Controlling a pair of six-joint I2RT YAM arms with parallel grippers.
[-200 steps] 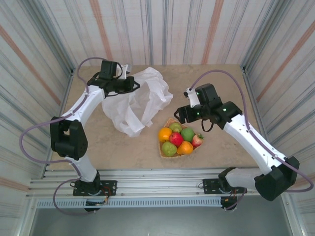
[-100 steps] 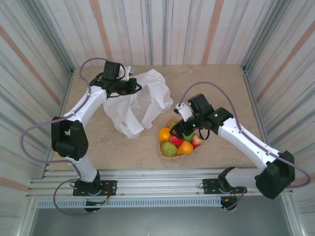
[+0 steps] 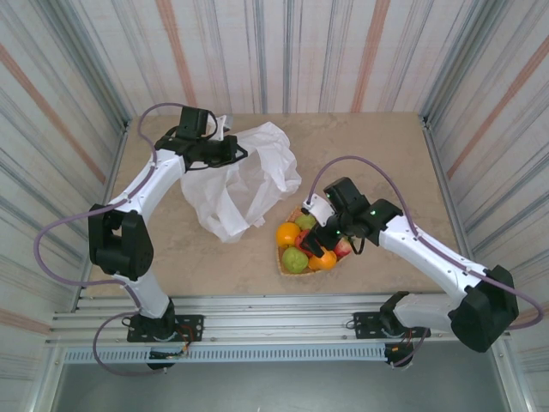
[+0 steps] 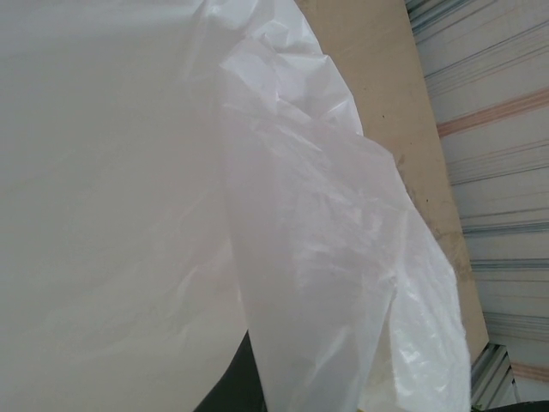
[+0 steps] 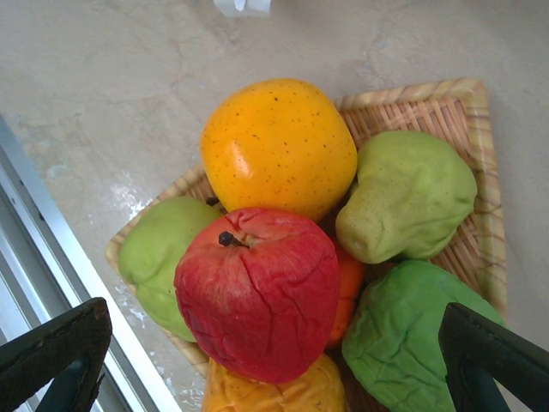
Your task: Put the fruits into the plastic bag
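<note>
We saw the left gripper [image 3: 233,153] at the upper left of the top view, clamped tight on the upper edge of the thin, crinkled white translucent plastic bag [image 3: 249,184]. The bag sagged from it onto the beige table [image 3: 386,154]. The right gripper [image 3: 314,244] sat low over the fruits [image 3: 296,259] just right of centre, spread wide and holding nothing. Its 2 dark fingers [image 5: 60,352] stood in the bottom corners of the right wrist view, either side of the wrinkled red apple-like fruit [image 5: 257,296]. That one topped the heap in the tan woven fan-shaped tray [image 5: 420,90]. A speckled orange fruit [image 5: 279,146] lay above it, 3 green fruits [image 5: 407,197] around it, and another orange piece [image 5: 274,396] at the bottom edge. The tray lay near the bag's lower right.
</note>
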